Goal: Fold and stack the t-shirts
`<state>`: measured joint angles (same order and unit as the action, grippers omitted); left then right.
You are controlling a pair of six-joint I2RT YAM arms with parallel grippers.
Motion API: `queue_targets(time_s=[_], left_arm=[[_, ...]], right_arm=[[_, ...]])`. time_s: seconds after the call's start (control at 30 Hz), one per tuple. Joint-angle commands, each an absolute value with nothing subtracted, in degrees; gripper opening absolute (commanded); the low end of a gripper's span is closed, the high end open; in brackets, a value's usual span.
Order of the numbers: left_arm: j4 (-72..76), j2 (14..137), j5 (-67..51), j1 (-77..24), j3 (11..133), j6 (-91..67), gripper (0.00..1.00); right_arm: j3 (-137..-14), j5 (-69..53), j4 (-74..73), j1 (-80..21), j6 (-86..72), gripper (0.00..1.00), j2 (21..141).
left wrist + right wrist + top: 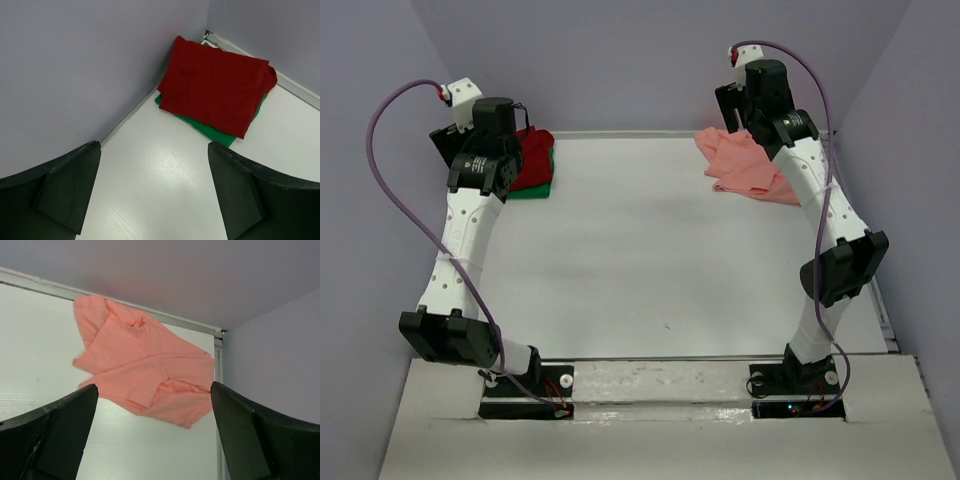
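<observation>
the salmon-pink t-shirt (145, 370) lies loose and rumpled in the far right corner of the table (640, 270), its upper edge along the back wall (200, 270) — no neat pad, its flaps lying over one another. the right gripper (154, 390) hangs close by it, jaws spread wide with nothing between them, no finger touching the cloth. in the far left corner the dark red t-shirt (215, 85) sits folded on top of the green t-shirt (212, 131), of which only a strip shows along the edges. the left gripper (154, 155) hovers near that stack — jaws released, empty.
</observation>
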<state>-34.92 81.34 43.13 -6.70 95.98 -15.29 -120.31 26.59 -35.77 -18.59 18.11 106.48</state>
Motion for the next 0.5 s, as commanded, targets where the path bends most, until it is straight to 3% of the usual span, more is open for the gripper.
queue_targets(time_s=[0.0, 0.23, 0.27, 0.33, 0.4, 0.47], left_arm=[[-32.70, 80.33, 42.54, -8.44, 95.27, -13.36, 0.99], [-32.34, 80.51, 40.79, -9.40, 95.28, -12.83, 0.99], [-32.26, 80.42, 40.61, -9.84, 95.10, -12.83, 0.99], [-31.99, 80.16, 40.43, -10.28, 94.57, -13.01, 0.99], [-31.99, 80.24, 40.17, -10.89, 94.57, -13.10, 0.99], [-32.25, 80.68, 40.17, -11.42, 95.10, -13.18, 0.99]], right_arm=[[-120.33, 28.12, -33.84, -18.72, 17.23, 0.97, 104.86], [-111.45, 26.03, -30.59, -16.18, 13.90, 0.88, 107.57], [-110.66, 21.67, -30.67, -14.52, 11.19, 0.69, 108.88], [-109.43, 16.55, -31.11, -13.28, 7.93, 0.51, 109.86], [-108.72, 10.67, -31.64, -13.27, 3.89, 0.44, 111.17], [-108.55, 5.30, -32.52, -13.27, 1.42, 0.44, 113.46]])
